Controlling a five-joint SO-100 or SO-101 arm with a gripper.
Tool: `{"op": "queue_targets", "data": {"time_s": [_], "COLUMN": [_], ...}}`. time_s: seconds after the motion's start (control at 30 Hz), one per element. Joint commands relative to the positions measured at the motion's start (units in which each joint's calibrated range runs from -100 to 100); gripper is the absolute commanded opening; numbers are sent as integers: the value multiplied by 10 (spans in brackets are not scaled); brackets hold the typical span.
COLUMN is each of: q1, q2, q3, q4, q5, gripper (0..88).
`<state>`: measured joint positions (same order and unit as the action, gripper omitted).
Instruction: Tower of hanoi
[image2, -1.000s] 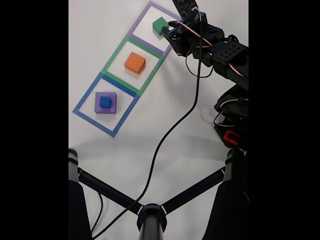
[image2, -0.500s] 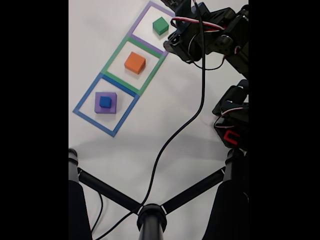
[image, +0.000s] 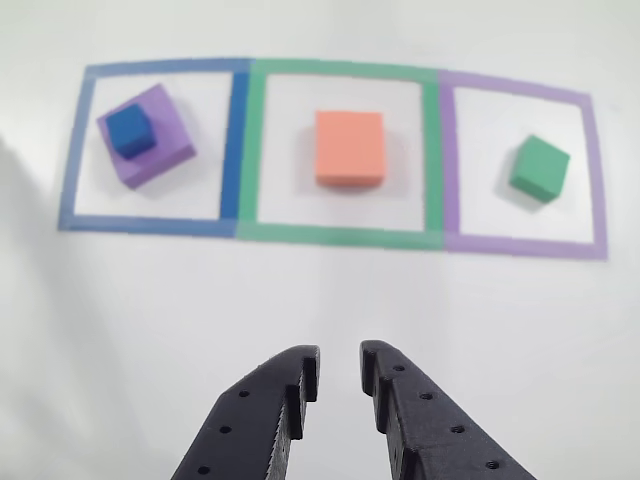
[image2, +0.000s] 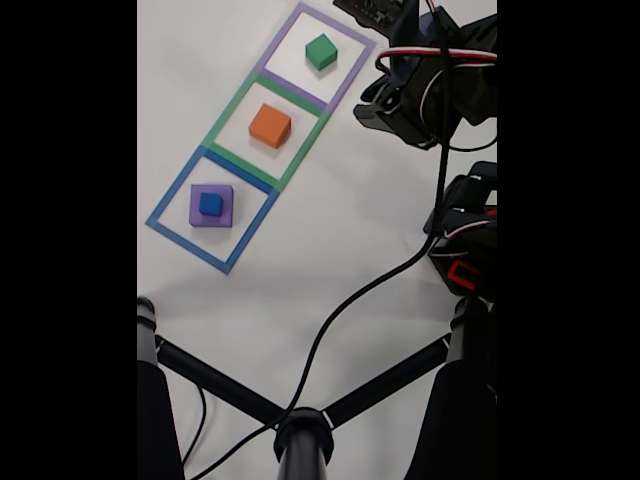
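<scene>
Fixed view: 3 taped squares run in a diagonal row on the white table (image2: 300, 260). The green block (image2: 321, 51) sits in the purple square (image2: 362, 48), the orange block (image2: 270, 125) in the green square (image2: 230, 100), and the blue block (image2: 210, 203) rests on top of the purple block (image2: 225, 212) inside the blue square (image2: 170, 200). The gripper (image: 340, 368) hangs above bare table in the other view, its 2 black fingers (image: 275, 405) slightly parted and empty. All 4 blocks lie well beyond the fingertips, the orange block almost straight ahead.
</scene>
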<state>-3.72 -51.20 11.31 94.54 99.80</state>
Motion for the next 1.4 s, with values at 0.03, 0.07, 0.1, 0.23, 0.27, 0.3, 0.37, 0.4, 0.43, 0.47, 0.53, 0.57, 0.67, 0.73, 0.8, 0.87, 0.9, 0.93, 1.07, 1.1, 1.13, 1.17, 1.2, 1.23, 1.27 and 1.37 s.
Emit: {"op": "queue_targets", "data": {"time_s": [0.03, 0.07, 0.1, 0.23, 0.27, 0.3, 0.37, 0.4, 0.43, 0.47, 0.53, 0.57, 0.67, 0.73, 0.8, 0.87, 0.9, 0.93, 1.07, 1.1, 1.13, 1.17, 1.2, 1.23, 1.27, 1.37], "q1": [-42, -50, -58, -88, -94, -101, -115, -121, -126, -129, -132, -134, -139, -140, -140, -139, -139, -137, -138, -140, -142, -145, -147, -148, -151, -153], "q2": [-15, -16, -18, -18, -18, -17, -17, -17, -17, -18, -21, -22, -29, -35, -41, -43, -46, -49, -47, -46, -45, -45, -44, -43, -42, -37], "q3": [-31, -31, -31, -38, -38, -38, -38, -36, -31, -23, 6, 25, 91, 145, 198, 247, 271, 300, 379, 393, 409, 424, 442, 458, 474, 547], "q4": [10, 9, 9, 9, 8, 8, 6, 4, -1, -9, -31, -51, -128, -193, -259, -319, -345, -380, -478, -497, -520, -544, -570, -595, -623, -735], "q5": [2, 2, 2, 2, 2, 2, 2, 2, 2, 2, 2, 2, 2, 2, 2, 2, 2, 2, 2, 2, 2, 2, 2, 2, 2, 2], "gripper": [0, 0, 0, 0, 0, 0, 6, 15, 32, 51, 109, 148, 252, 284, 304, 308, 309, 312, 329, 332, 335, 338, 343, 349, 354, 371]}}
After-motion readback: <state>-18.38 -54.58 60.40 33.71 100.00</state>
